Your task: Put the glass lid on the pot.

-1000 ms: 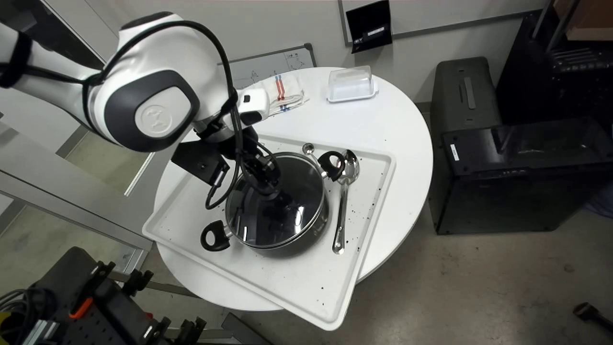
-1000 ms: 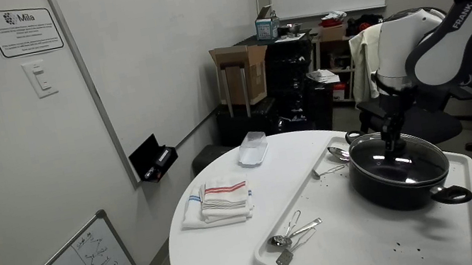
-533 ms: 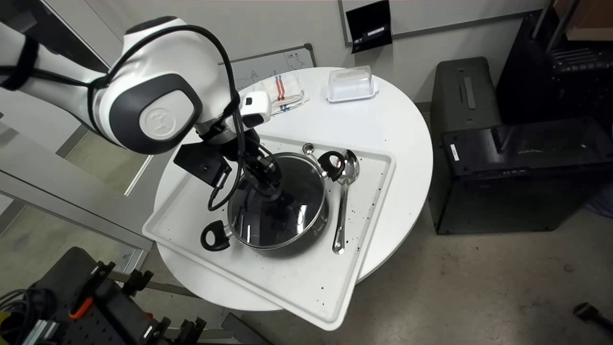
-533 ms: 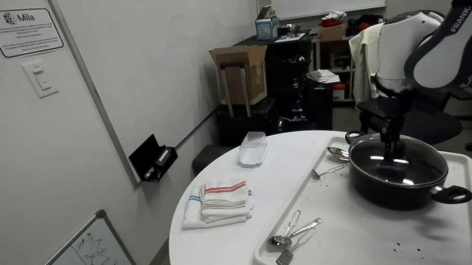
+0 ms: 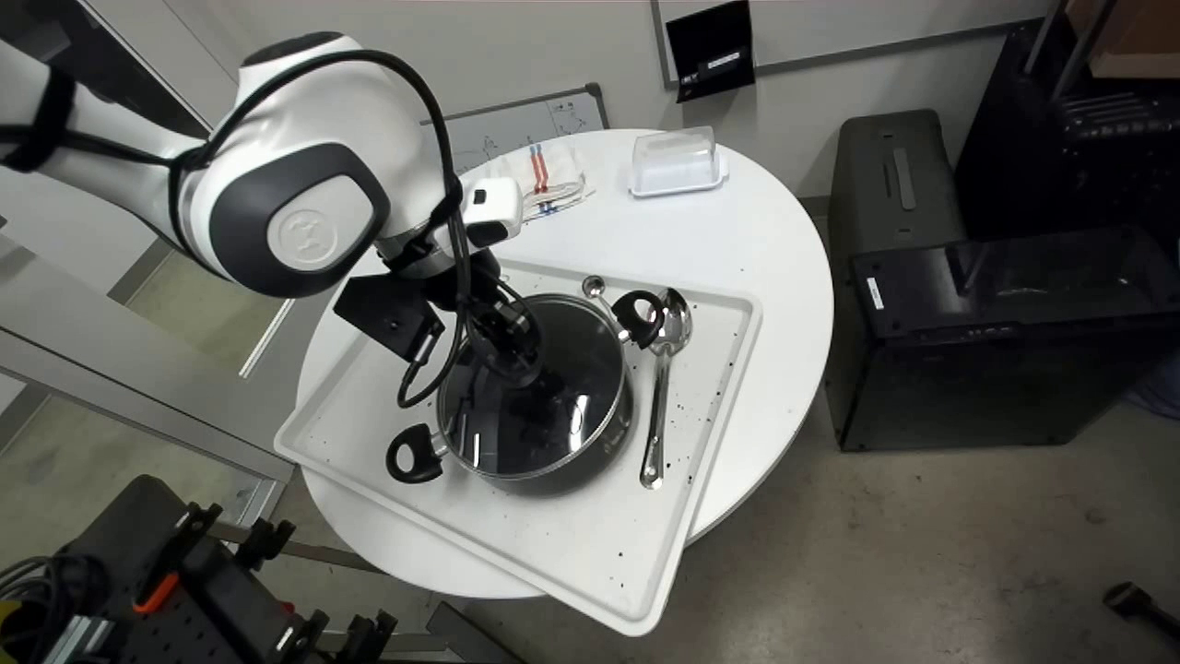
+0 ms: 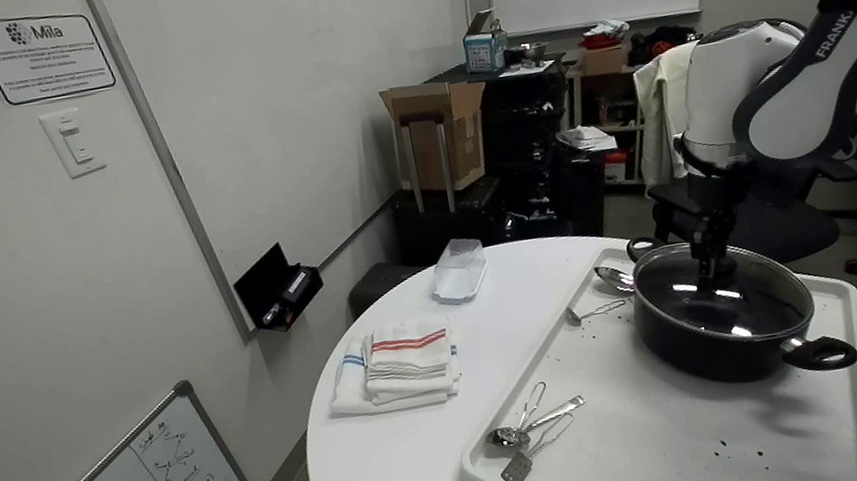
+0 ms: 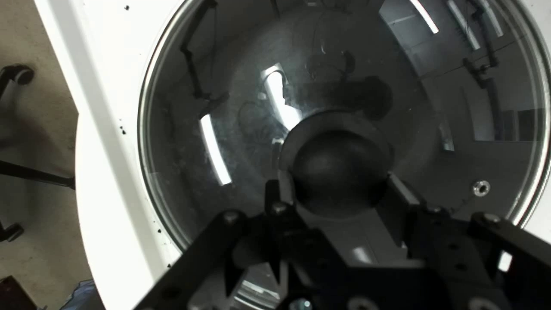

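Note:
The glass lid (image 5: 553,433) lies on top of the black pot (image 5: 604,452), its metal rim along the pot's rim, looking level. In an exterior view the lid (image 6: 749,307) covers the pot (image 6: 700,356), whose side handles stick out past it. My gripper (image 5: 521,364) points down at the lid's centre. In the wrist view my gripper (image 7: 338,189) has one finger on each side of the round dark knob (image 7: 340,170), both close against it. The glass lid (image 7: 241,99) fills most of that view. The knob is hidden behind the fingers in both exterior views.
The pot stands on a white tray (image 5: 369,452) on a round white table (image 5: 774,240). A large metal spoon (image 5: 656,415) lies beside the pot. Small utensils (image 6: 529,434) lie at a tray corner. Folded towels (image 6: 410,363) and a clear-covered dish (image 6: 458,270) are on the table.
My gripper and the lid have moved down slightly together onto the pot, and the lid's rim now lines up more closely with the pot's rim. In the last half second almost nothing moved.

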